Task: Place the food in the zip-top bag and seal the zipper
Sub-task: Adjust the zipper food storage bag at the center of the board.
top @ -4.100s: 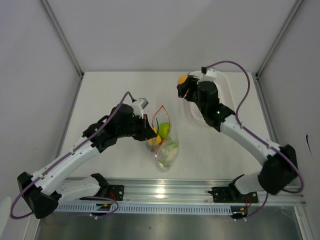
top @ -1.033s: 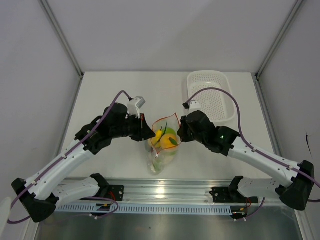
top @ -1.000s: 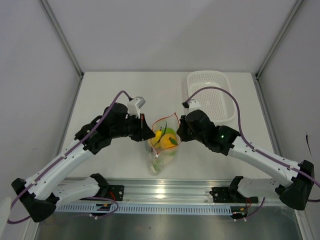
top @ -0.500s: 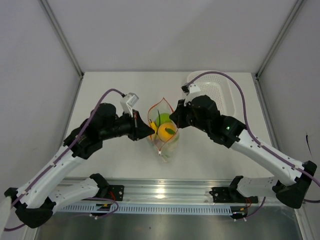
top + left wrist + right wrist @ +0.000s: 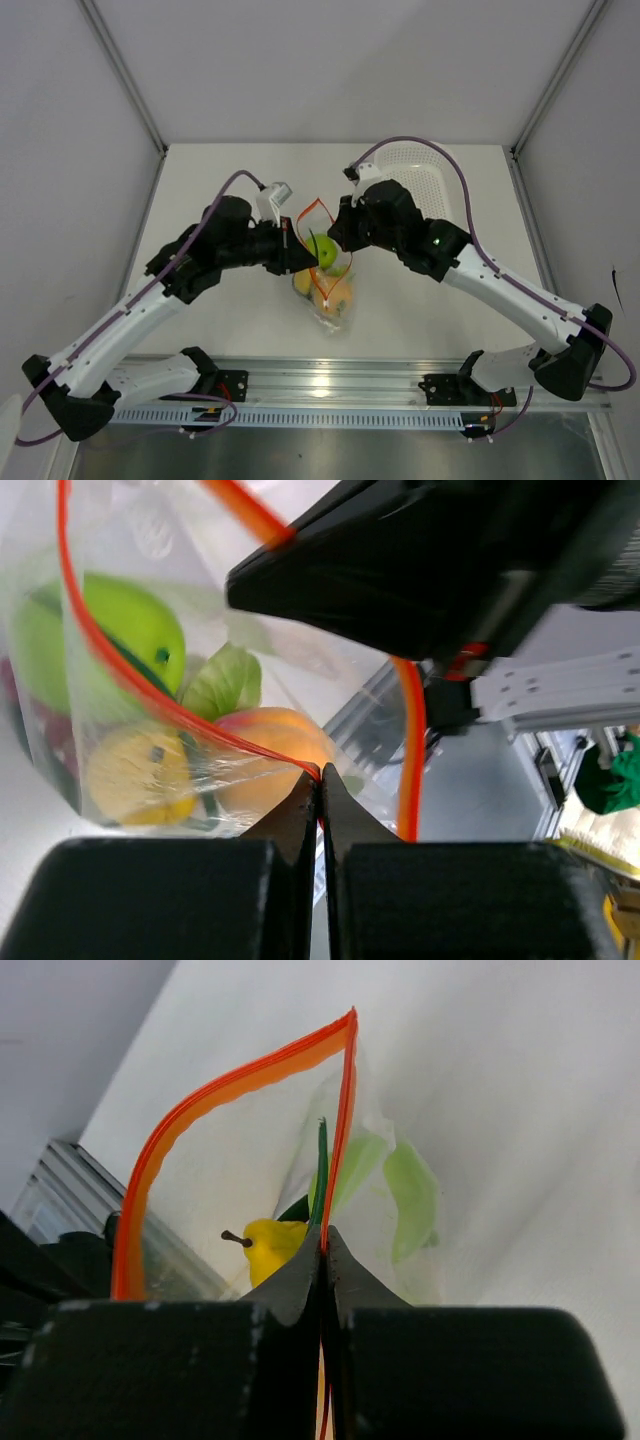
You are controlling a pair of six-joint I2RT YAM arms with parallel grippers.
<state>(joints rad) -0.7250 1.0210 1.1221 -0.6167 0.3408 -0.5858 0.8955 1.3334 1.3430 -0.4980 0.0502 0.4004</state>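
The clear zip-top bag (image 5: 330, 285) hangs between my two grippers at mid table, its mouth open. Inside show a green apple (image 5: 323, 248), an orange-yellow fruit (image 5: 265, 755), a yellow piece (image 5: 135, 775) and a pale green leafy piece (image 5: 410, 1195). My left gripper (image 5: 320, 778) is shut on the red-orange zipper (image 5: 120, 670) at one side of the mouth. On the opposite side, my right gripper (image 5: 325, 1235) is shut on the same zipper strip (image 5: 230, 1090). In the top view the left gripper (image 5: 300, 258) and right gripper (image 5: 336, 236) nearly meet over the bag.
A white perforated basket (image 5: 432, 185) stands at the back right, partly behind the right arm. Grey walls close the table on three sides. The metal rail (image 5: 330, 375) with the arm bases runs along the near edge.
The left gripper has risen and the right gripper has moved toward the middle and the front, with the bag held between them. The bag now hangs instead of resting low, and its contents have shifted.
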